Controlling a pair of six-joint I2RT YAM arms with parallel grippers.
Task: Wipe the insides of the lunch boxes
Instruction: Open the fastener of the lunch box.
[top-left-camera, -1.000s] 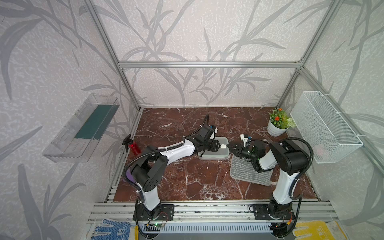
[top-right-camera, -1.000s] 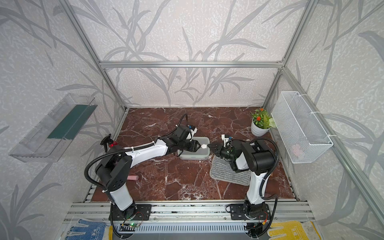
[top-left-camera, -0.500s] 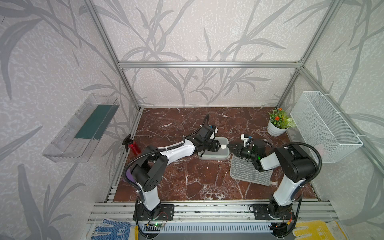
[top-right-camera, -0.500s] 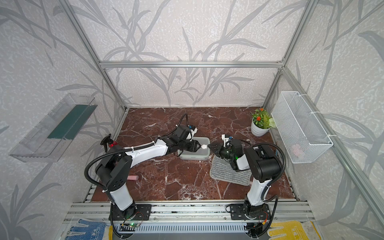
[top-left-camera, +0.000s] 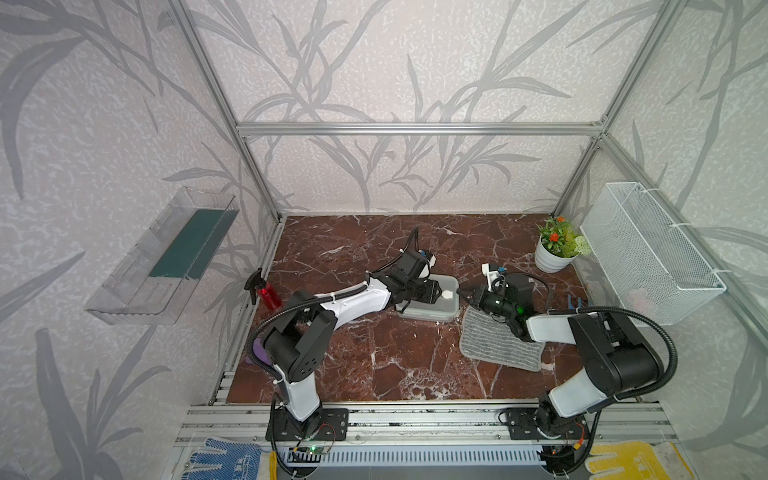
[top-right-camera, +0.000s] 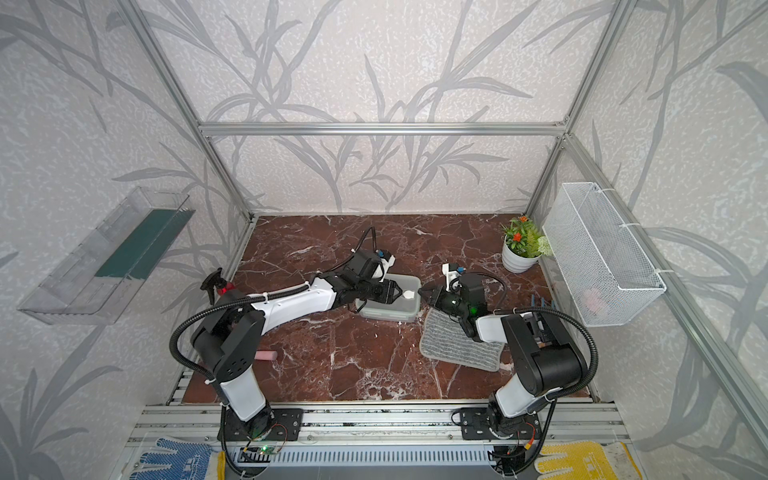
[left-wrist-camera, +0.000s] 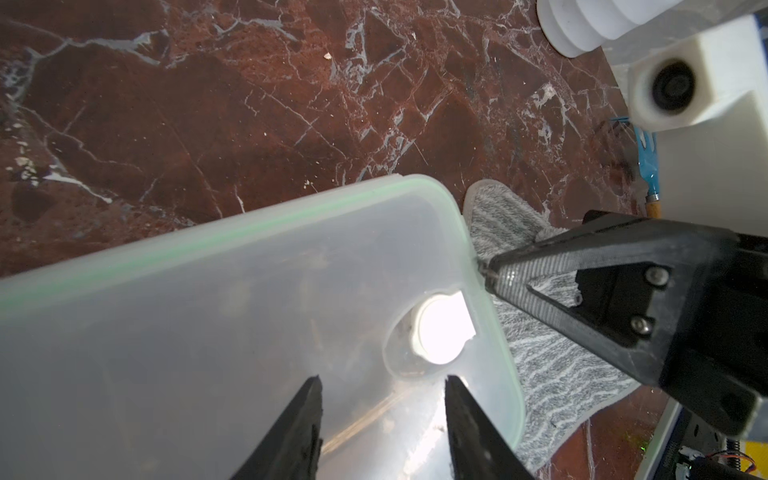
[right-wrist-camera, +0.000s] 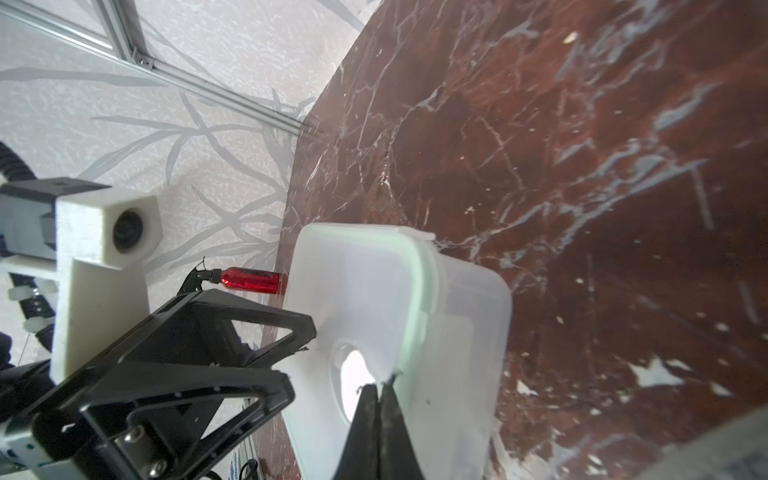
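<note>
Opening the lunch box (top-left-camera: 432, 309) before wiping.
Left hand (left-wrist-camera: 382, 380), spread, rests on the lid (left-wrist-camera: 249, 311); right hand (right-wrist-camera: 381, 384), clenched at its edge, must lift.

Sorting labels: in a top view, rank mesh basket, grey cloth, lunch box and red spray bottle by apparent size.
mesh basket
grey cloth
lunch box
red spray bottle
Cloth and box are partly covered.

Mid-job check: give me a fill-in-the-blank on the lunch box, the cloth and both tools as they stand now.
The lid is ___ the lunch box.
The right tool is ___ at the lid's edge.
The left tool, over the lid, is ___.
The striped cloth beside the lunch box is ___ in colour.
Missing words: on; shut; open; grey.
</note>
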